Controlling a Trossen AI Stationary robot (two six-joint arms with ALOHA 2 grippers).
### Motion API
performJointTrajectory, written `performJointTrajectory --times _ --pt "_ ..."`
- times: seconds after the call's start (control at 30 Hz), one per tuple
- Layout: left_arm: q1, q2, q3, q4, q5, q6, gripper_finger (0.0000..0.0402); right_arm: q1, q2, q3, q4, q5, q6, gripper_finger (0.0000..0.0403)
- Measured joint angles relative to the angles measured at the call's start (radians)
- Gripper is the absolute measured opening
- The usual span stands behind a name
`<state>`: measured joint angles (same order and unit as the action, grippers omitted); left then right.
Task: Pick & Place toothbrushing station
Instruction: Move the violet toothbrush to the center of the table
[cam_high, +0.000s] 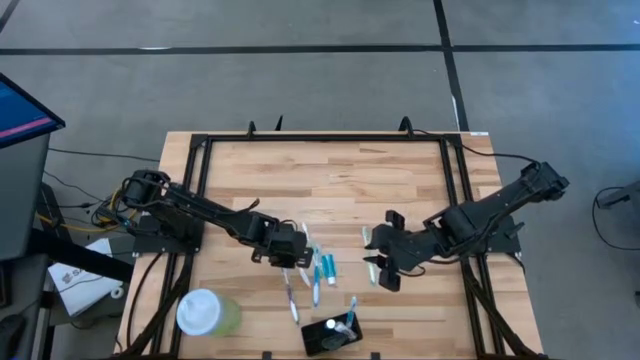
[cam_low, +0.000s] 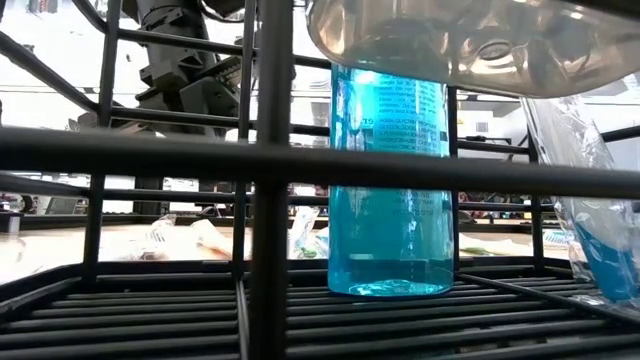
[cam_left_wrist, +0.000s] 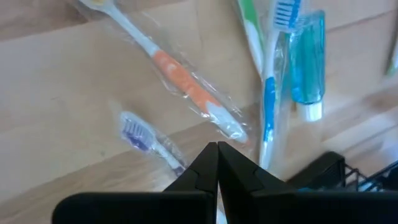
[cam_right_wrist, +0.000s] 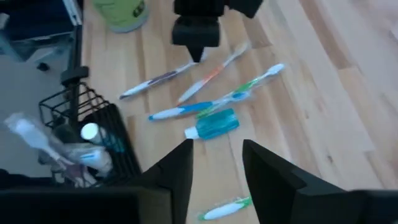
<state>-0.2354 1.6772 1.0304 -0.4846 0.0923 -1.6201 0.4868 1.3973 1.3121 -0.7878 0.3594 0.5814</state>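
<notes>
- Left gripper (cam_high: 288, 262): low over the scattered brushes at lower centre of the high view. In the left wrist view its two dark fingers (cam_left_wrist: 208, 171) meet tip to tip, with nothing visibly between them.
- Right gripper (cam_high: 385, 250): right of centre in the high view, jaws partly open and empty. In the right wrist view the fingers (cam_right_wrist: 177, 171) stand apart at the bottom of the frame.
- Black wire holder (cam_high: 330, 336): at the bottom edge of the table, lower centre of the high view. It already carries wrapped items, among them a clear blue bottle (cam_low: 390, 180) that fills the middle of the low view.
- Loose set: an orange-handled toothbrush (cam_left_wrist: 186, 87), a purple-bristled toothbrush (cam_left_wrist: 146, 140), a blue-handled toothbrush (cam_left_wrist: 270, 93) and a teal tube (cam_left_wrist: 306, 59) lie in clear wrappers on the wooden table (cam_high: 340, 180), between the two grippers.
- Green toothbrush (cam_high: 372, 268): lies apart, just beside the right gripper.
- Key relation: the purple-bristled brush lies just ahead of the left fingertips, long axis slanting from upper left to lower right of the left wrist view. The left arm is judged the nearer to it, and its fingers would need to part first.
- Pale green cup (cam_high: 205, 314): lower left of the table, with a white lid.
- Writing: the bottle bears dark print, too small to read. No brand is legible.
</notes>
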Motion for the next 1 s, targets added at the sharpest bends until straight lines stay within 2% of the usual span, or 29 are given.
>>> performJointTrajectory --times 0.27,0.43,0.57,0.83,1.0 --pt "0.005 0.014 -0.001 -0.016 0.015 -0.024 0.0000 0.002 -0.119 -0.156 0.231 0.033 0.050 0.0050" --pt "0.025 0.060 -0.005 -0.015 0.081 0.000 0.0000 -0.007 -0.188 -0.248 0.418 0.040 0.109 0.0005" --pt "0.041 0.103 -0.019 -0.026 0.141 0.030 0.0000 -0.010 -0.200 -0.259 0.457 0.038 0.125 0.0013" --pt "0.075 0.150 -0.017 -0.013 0.159 0.094 0.0000 -0.009 -0.199 -0.260 0.470 0.038 0.127 0.0018" --pt "0.109 0.150 -0.015 -0.013 0.128 0.116 0.0000 0.002 -0.199 -0.260 0.470 0.039 0.127 0.0014"
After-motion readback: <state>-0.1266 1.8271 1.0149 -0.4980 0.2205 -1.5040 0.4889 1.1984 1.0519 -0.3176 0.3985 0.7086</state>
